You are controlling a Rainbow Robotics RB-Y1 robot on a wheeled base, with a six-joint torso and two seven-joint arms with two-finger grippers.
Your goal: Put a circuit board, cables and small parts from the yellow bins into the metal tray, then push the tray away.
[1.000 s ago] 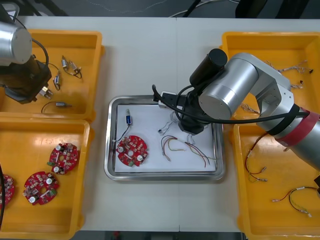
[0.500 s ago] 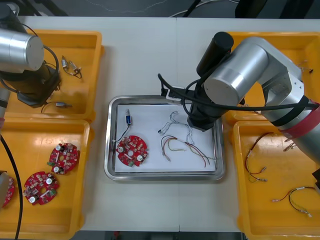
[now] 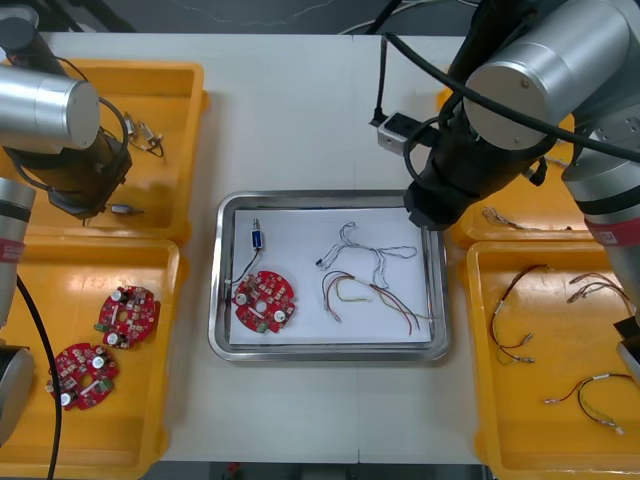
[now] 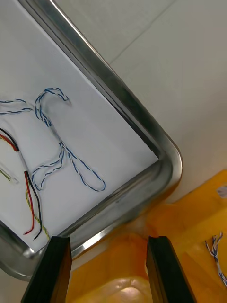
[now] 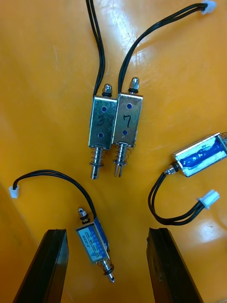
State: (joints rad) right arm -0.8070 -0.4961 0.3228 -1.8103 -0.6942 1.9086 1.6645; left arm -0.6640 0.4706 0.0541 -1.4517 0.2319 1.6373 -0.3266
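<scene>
So the shiny metal tray with the white inside (image 3: pixel 325 352) already holds a round red circuit board (image 3: pixel 264 300), a twisted blue and white cable (image 3: pixel 365 250), a red and yellow cable (image 3: pixel 365 293) and one small metal part with a blue body (image 3: pixel 257 240).

My guess is we're on the small-parts step. The left hand (image 5: pixel 108 233) hangs open over the floor of a yellow bin (image 5: pixel 47 94). A small blue-wrapped metal part on a black lead (image 5: pixel 94 246) lies right between its fingers. Just past the fingertips lie two bare metal parts side by side (image 5: pixel 116 128), touching each other. Another blue one (image 5: pixel 201 154) lies off beside the far finger.

Next move, I'd say, is to drop straight down and close on the body of the part between the fingers, not on its thin lead. The pushing comes after that.

The right hand (image 4: pixel 109 239) is open too, holding nothing. It hovers over the gap between the tray's rounded corner and the neighbouring yellow bin (image 4: pixel 198 236), with the blue and white cable just ahead of the fingers.

Readable writing: one of the paired parts has a handwritten "7". Its neighbour looks like a "3", but I'm not sure.
</scene>
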